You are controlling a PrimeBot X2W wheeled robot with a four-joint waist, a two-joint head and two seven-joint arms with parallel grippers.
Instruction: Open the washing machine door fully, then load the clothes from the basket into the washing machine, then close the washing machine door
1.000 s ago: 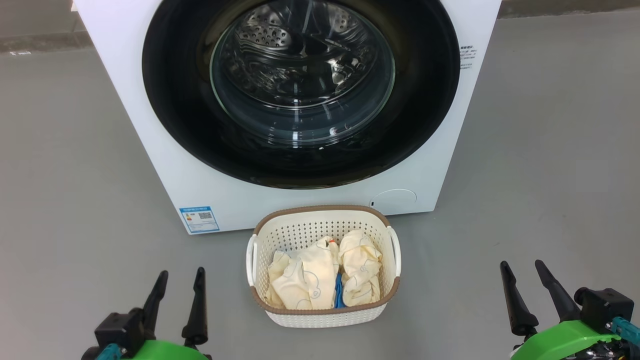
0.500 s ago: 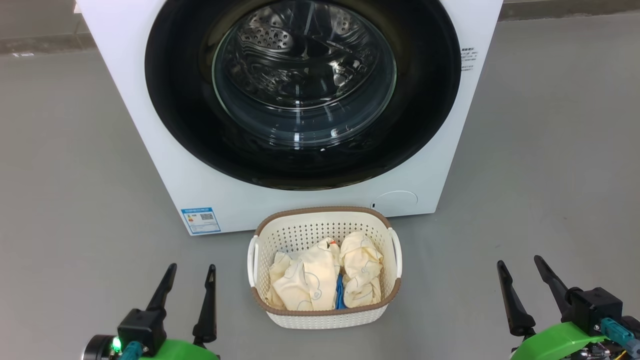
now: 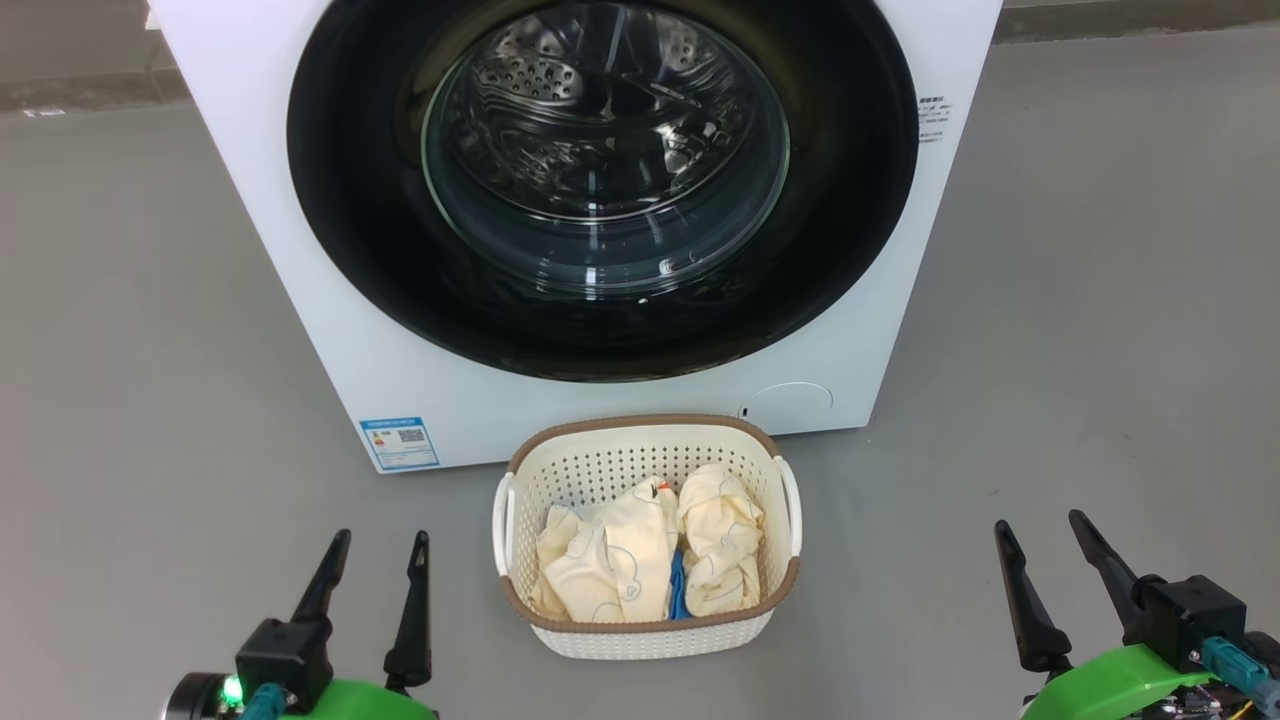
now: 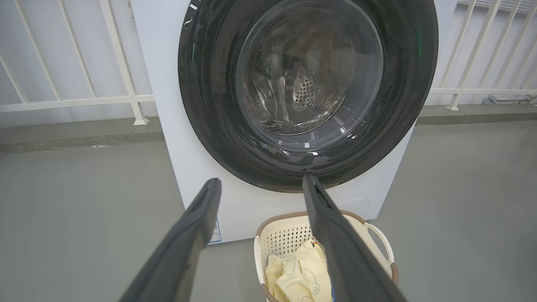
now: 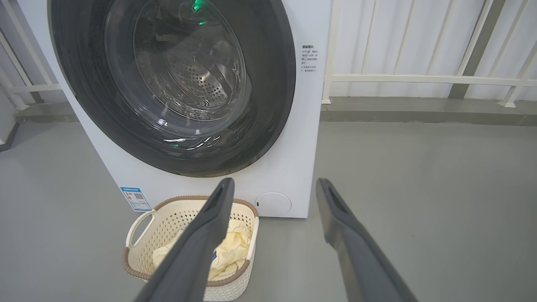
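Observation:
The white washing machine [image 3: 330, 330] stands ahead on the grey floor, its black-rimmed round door [image 3: 380, 240] shut flat against the front, the steel drum visible through the glass. Right before it sits the cream basket [image 3: 640, 435] with a brown rim, holding cream-yellow clothes [image 3: 610, 565] and a bit of blue cloth [image 3: 678, 592]. My left gripper [image 3: 382, 540] hovers open to the basket's left, nothing between its fingers. Open and empty too, my right gripper [image 3: 1035, 525] is off to the basket's right. The door [image 4: 201, 105] and basket [image 4: 377, 237] also show in the left wrist view, and the door [image 5: 277, 105] and basket [image 5: 138, 222] in the right wrist view.
Bare grey floor [image 3: 140, 330] spreads on both sides of the washer. A white railing [image 4: 75, 100] and a low kerb run behind the machine. A blue-and-white sticker [image 3: 399, 442] marks the washer's lower left front.
Over the last second my left gripper shifted slightly right and up and my right gripper edged up. Since half a second ago nothing has visibly moved.

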